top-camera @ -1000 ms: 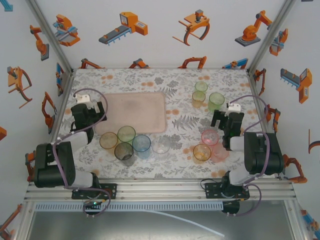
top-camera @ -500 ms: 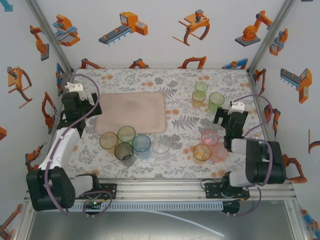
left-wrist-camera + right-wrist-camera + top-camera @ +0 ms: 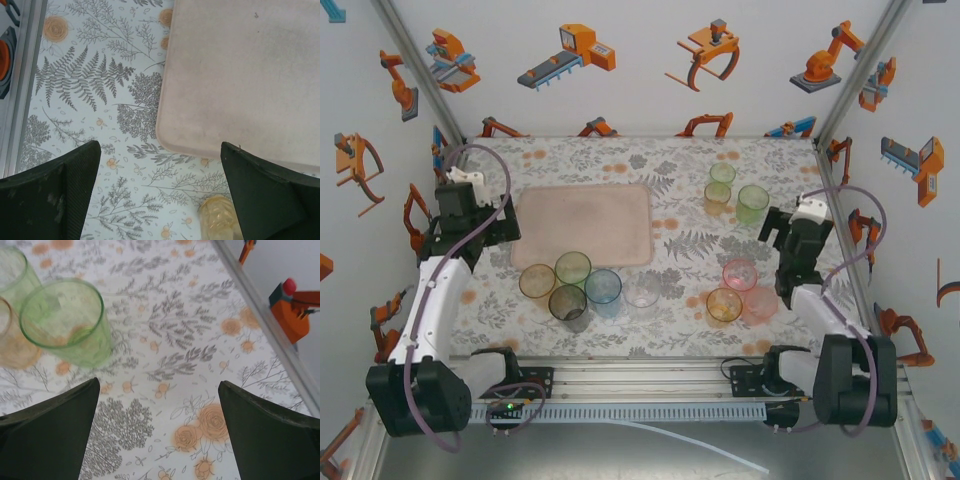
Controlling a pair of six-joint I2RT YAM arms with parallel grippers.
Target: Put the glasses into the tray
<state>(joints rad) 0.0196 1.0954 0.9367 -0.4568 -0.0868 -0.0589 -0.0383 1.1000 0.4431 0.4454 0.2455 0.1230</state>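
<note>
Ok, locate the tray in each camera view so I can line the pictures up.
Top external: the tray lies left of centre, beyond the near cluster of glasses.
Left wrist: the tray's near-left rounded corner takes the upper right.
Right wrist: faces a green glass.
Shared landmark: the amber glass just nearer than that corner, at the left-wrist picture's bottom edge.

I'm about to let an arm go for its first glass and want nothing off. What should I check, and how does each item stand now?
1. Tray bare, with room: ok.
2. Left gripper open, holding nothing: ok.
3. Right gripper open, holding nothing: ok.
4. Green glass ahead of the right gripper upright: ok.
5. Pale pink glass at the near right upright: cannot tell.
</note>
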